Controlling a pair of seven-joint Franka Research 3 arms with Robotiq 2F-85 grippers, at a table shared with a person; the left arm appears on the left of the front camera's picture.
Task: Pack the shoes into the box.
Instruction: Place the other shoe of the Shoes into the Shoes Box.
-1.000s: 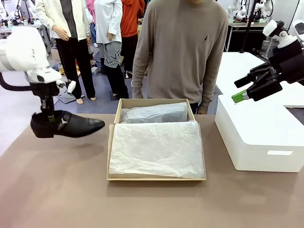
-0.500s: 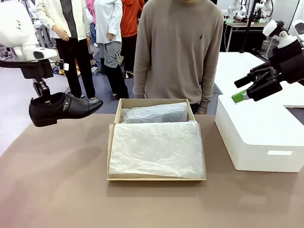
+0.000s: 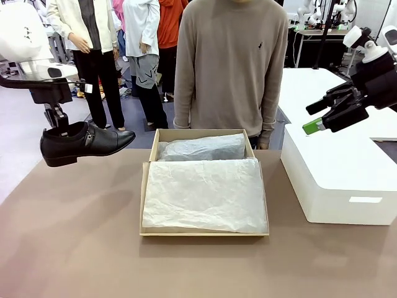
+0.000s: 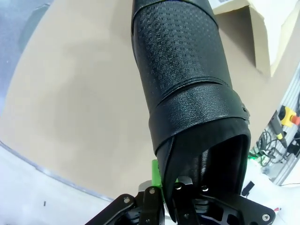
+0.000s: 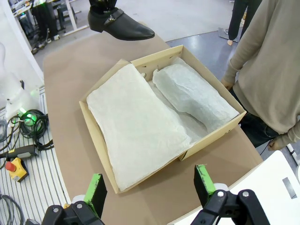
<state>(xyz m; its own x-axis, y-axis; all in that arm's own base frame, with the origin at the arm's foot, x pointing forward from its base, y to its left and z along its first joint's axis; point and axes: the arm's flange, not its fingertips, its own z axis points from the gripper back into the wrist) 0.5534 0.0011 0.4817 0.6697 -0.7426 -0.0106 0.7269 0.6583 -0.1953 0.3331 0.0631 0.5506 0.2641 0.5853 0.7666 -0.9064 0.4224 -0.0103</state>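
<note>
Fingers [image 4: 156,173] of the left gripper [image 3: 60,129] are closed narrow on the heel rim of one shoe [image 3: 87,143]. The shoe is held level in the air, toe pointed toward the box [image 3: 205,233], left of it and above the table [image 3: 74,248]. The right gripper [image 5: 150,185] is spread wide, nothing between its fingers, raised near the white box [image 3: 338,180]. Tissue [image 3: 205,192] covers the box's near part; a wrapped bundle [image 3: 201,148] lies along its far side. A person [image 3: 232,68] stands behind the box.
</note>
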